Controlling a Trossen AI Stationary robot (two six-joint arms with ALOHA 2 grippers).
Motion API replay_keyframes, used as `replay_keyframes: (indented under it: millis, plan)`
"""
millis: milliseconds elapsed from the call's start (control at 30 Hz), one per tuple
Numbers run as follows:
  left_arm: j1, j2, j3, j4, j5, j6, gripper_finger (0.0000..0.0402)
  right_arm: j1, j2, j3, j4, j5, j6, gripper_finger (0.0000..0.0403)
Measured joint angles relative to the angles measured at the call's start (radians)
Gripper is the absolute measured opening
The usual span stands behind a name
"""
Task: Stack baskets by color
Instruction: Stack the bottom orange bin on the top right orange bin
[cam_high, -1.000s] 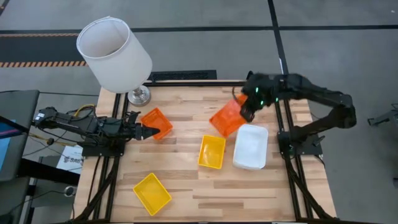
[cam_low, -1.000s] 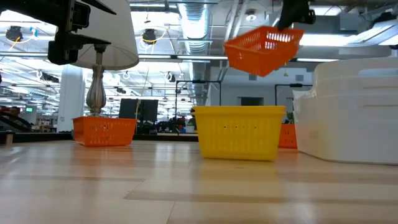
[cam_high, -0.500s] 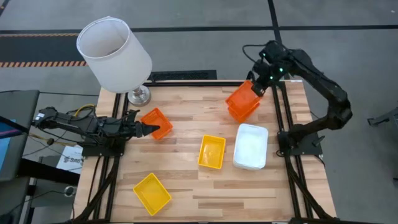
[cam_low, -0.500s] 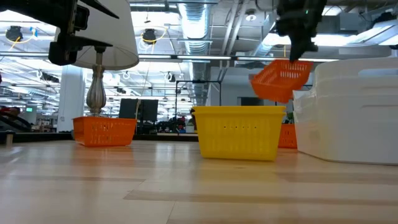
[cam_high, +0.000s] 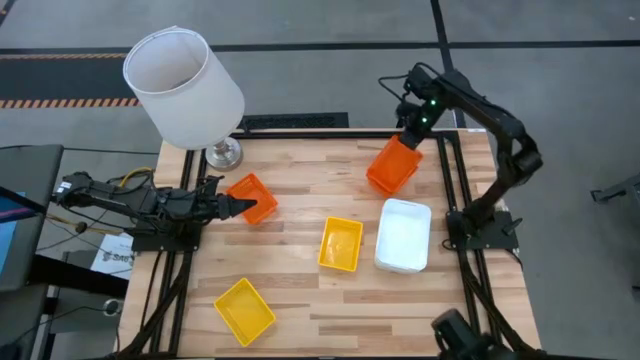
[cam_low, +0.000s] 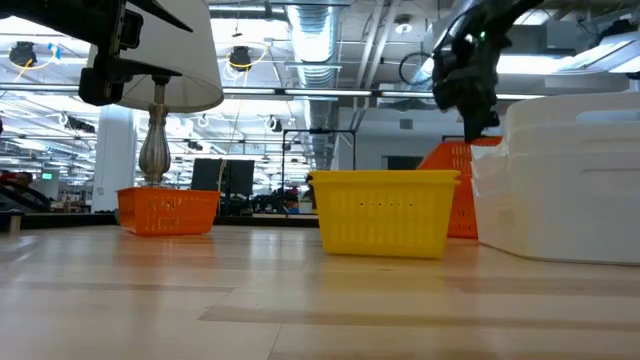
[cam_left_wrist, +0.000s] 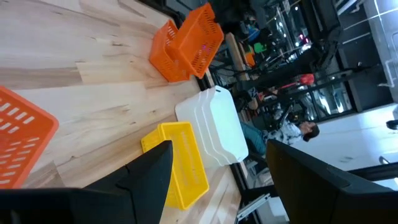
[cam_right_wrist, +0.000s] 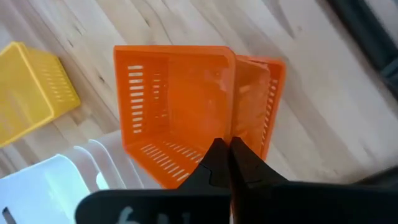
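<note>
Two dark fingers of the right gripper (cam_right_wrist: 225, 149) are pressed together on the rim of an orange basket (cam_high: 395, 160), tilted over a second orange basket (cam_right_wrist: 264, 102) at the far right corner of the table (cam_high: 290, 290), probably to nest it there. Nearby stand the white stack (cam_high: 403, 235) and a yellow basket (cam_high: 341, 243). Farther left, the left gripper (cam_high: 232, 209) waits beside a third orange basket (cam_high: 253, 197); its fingers stand apart, holding nothing.
</note>
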Motion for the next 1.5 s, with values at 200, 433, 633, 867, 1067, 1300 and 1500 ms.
replay_keyframes:
  millis: [200, 433, 633, 867, 1067, 1300, 1500]
  plan:
    - [0.000, 0.000, 0.000, 0.000, 0.000, -0.016, 0.0247, -0.016, 0.077, 0.000, -0.021, -0.057, -0.029, 0.0000]
    - [0.000, 0.000, 0.000, -0.001, 0.000, -0.017, 0.0247, -0.012, 0.147, 0.000, -0.021, -0.144, -0.031, 0.0000]
    - [0.000, 0.000, 0.000, -0.001, -0.007, -0.017, 0.0247, 0.017, 0.202, 0.000, -0.018, -0.162, -0.026, 0.0000]
    - [0.000, 0.000, 0.000, -0.001, -0.020, -0.018, 0.0247, 0.029, 0.252, 0.000, -0.009, -0.157, 0.010, 0.0037]
    - [0.000, 0.000, 0.000, -0.001, -0.020, -0.025, 0.0247, 0.042, 0.256, 0.000, 0.013, -0.139, 0.006, 0.0084]
    - [0.000, 0.000, 0.000, -0.001, -0.020, -0.025, 0.0247, 0.041, 0.218, 0.058, 0.018, -0.132, 0.012, 0.0152]
    - [0.000, 0.000, 0.000, -0.003, -0.021, -0.025, 0.0247, 0.055, 0.178, 0.132, 0.026, 0.015, 0.068, 0.0170]
